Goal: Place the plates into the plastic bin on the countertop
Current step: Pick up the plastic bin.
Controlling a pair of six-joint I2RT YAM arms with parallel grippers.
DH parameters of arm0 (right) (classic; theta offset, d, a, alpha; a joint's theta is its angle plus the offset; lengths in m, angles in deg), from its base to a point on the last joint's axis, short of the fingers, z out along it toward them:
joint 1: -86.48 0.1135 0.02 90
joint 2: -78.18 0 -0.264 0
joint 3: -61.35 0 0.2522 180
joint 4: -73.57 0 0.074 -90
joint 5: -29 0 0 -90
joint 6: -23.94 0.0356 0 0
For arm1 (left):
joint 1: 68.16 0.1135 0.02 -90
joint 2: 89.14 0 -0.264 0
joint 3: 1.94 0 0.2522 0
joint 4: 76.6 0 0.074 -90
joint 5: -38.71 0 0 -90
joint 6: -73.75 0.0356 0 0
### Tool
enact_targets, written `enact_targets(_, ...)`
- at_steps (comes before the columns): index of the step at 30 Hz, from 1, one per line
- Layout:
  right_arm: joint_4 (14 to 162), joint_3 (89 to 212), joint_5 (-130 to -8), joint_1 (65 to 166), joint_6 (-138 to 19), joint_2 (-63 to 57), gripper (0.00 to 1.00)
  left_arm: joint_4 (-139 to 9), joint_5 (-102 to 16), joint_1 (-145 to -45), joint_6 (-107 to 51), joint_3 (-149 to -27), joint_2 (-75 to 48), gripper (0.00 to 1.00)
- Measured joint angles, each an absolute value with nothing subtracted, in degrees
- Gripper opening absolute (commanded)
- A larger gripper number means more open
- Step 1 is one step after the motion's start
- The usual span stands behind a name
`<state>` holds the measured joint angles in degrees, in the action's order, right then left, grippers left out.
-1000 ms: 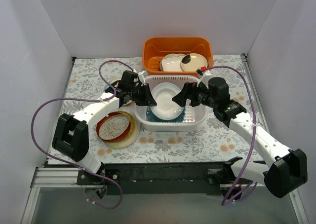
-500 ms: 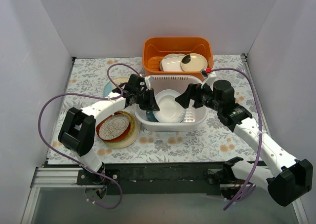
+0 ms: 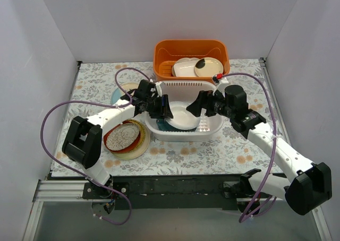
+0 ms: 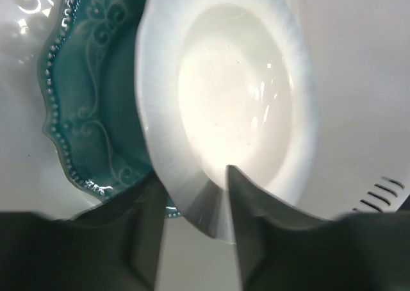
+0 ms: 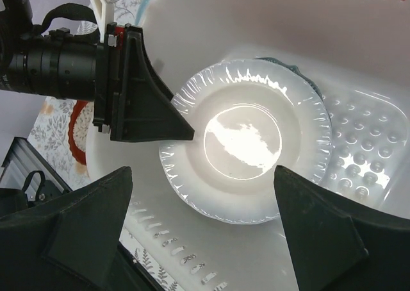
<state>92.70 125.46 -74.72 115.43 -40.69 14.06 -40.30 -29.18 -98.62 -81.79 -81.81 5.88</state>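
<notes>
While the red-rimmed plate (image 3: 123, 136) sits stacked on the yellow plate (image 3: 133, 154) at the near left of the bench (image 3: 239, 145), not yet binned, the action is one step farther in.

Plastic bin (image 3: 180, 136), mid bench: the white plate (image 3: 183, 119) now lies low inside it, partly over the teal plate (image 4: 96, 111). A second ago it stood tilted up on edge; it has come down to rest.

The left gripper (image 3: 163, 111) has just loosened. Its fingers (image 4: 144, 233) straddle the plate's near rim with a gap on one side, so it reads as released, not pinching. The right gripper (image 3: 195, 104) is spread wide over the bin, nothing in it, same as before.

Meaning: this plate looks delivered, and the left arm can likely back out.

Farther left, a blue plate (image 3: 118, 95) peeks out behind the left arm, also not yet in the bin. The orange basket (image 3: 162, 55) stands at the back.
</notes>
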Motion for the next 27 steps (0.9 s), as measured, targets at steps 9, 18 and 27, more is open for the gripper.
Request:
enact_targets(9,92.61,123.9,-74.39,115.43,-40.52,16.6,0.98,-40.3,-31.37,-99.25,-80.37,-81.92,0.99,0.92)
enact_targets(18,92.68,123.84,-74.28,115.43,-40.52,17.19,0.98,-41.02,-33.55,-98.9,-80.15,-82.2,-5.88,0.98)
enact_targets(27,91.15,123.84,-76.45,115.43,-40.3,13.23,0.98,-40.8,-40.0,-98.9,-80.59,-81.55,-14.84,0.98)
